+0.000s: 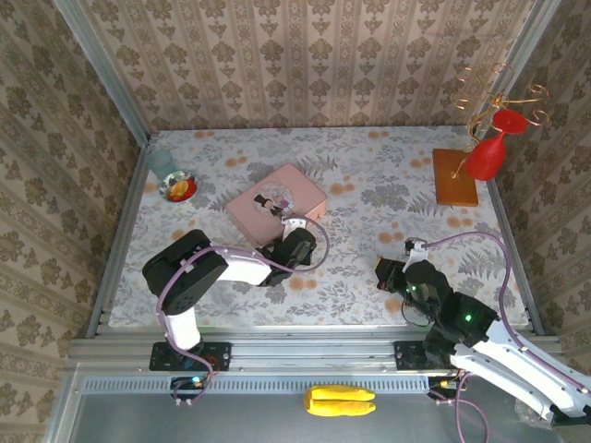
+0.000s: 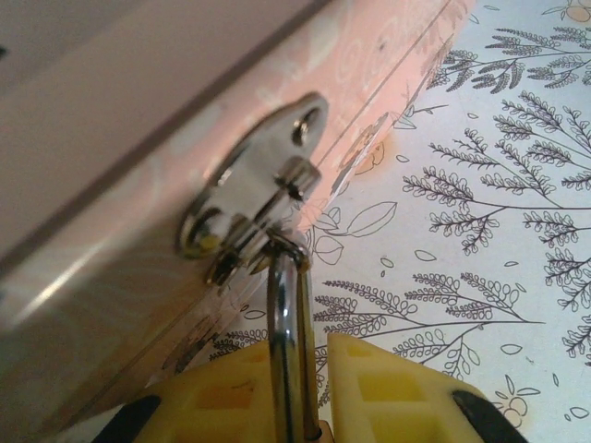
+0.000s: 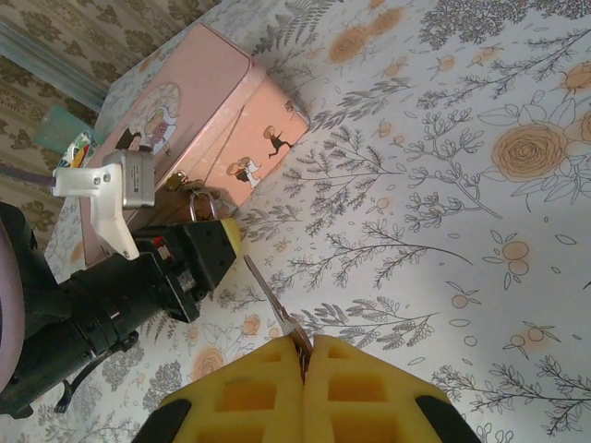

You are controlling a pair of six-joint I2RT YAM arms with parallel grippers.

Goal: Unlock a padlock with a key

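Left tool [image 2: 300, 399] is seen pinching the silvery shackle of the padlock [image 2: 286, 318] between its yellow pads; in the left wrist view the brass body is hidden between them and cut off by the bottom edge. The shackle is hooked into the metal hasp [image 2: 249, 208] on the side wall of the pink tin [image 2: 111, 185], which is blurred there by closeness. Right tool [image 3: 305, 374] is pressed together on the key [image 3: 271, 293]; only its thin blade is shown, the head being covered by the pads. In the right wrist view the padlock is made out against the tin's wall, low over the table [image 3: 480, 231], small and partly masked. Cartoon figures are printed on the tin's lid and wall. From above, the two tools are seen well apart, and the padlock is too small to be told
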